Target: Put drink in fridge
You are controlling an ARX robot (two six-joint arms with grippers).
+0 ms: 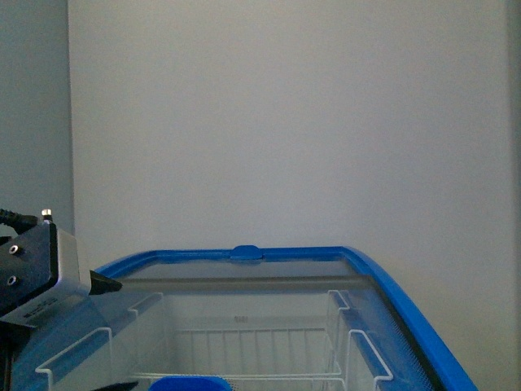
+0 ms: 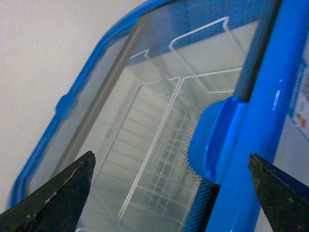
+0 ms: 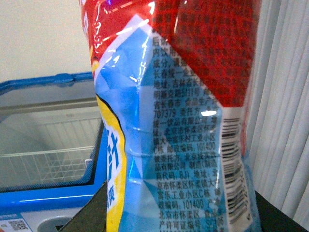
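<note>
The fridge [image 1: 407,309] is a white chest with a blue top rim and a sliding glass lid, and white wire baskets [image 1: 244,350] show inside. My left gripper [image 1: 110,334] hangs open over its left side. In the left wrist view that gripper [image 2: 170,157] is spread wide around the lid's blue handle [image 2: 215,140] without touching it. The drink [image 3: 174,121] fills the right wrist view with its red, blue and yellow label. My right gripper [image 3: 181,217] is shut on it, dark fingers [image 3: 91,217] on either side. The fridge rim [image 3: 48,195] lies behind it, to one side.
A plain pale wall [image 1: 285,122] rises right behind the fridge. Another blue handle [image 1: 247,252] sits on the far rim. A white ribbed surface [image 3: 285,121] stands beside the drink. A QR sticker [image 3: 14,224] is on the fridge front.
</note>
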